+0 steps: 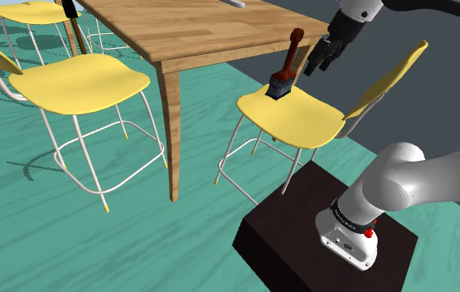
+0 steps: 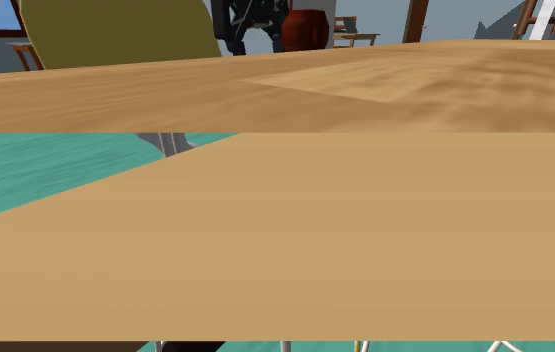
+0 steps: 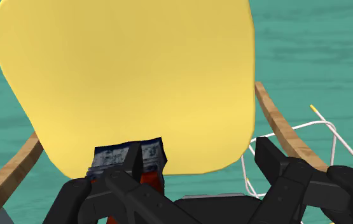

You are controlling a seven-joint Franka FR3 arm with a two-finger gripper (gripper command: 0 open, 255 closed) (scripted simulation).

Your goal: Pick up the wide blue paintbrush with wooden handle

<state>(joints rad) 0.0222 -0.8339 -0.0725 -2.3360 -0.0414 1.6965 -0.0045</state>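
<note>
The paintbrush (image 1: 288, 60) is seen standing on its dark bristle end on the yellow chair seat (image 1: 302, 116), near the seat's edge next to the wooden table (image 1: 203, 33). Its reddish-brown handle is pointed up and tilted slightly toward 1 o'clock in the shoulder view. Whether the handle rests against the table cannot be told.

The black gripper (image 1: 319, 65) is placed at 3 o'clock of the handle, just beside it, with no contact visible. Its jaws are held apart and nothing is clasped between them. In the wrist view the gripper (image 3: 197, 159) is directed at the seat (image 3: 130, 76), and the paintbrush (image 3: 152, 153), bluish at the head, is partly covered by the tip of one finger (image 3: 130, 164) rather than lying in the gap.

The dark stand (image 1: 302, 240) is set at 5 o'clock of the chair, on the teal floor (image 1: 37, 232).
</note>
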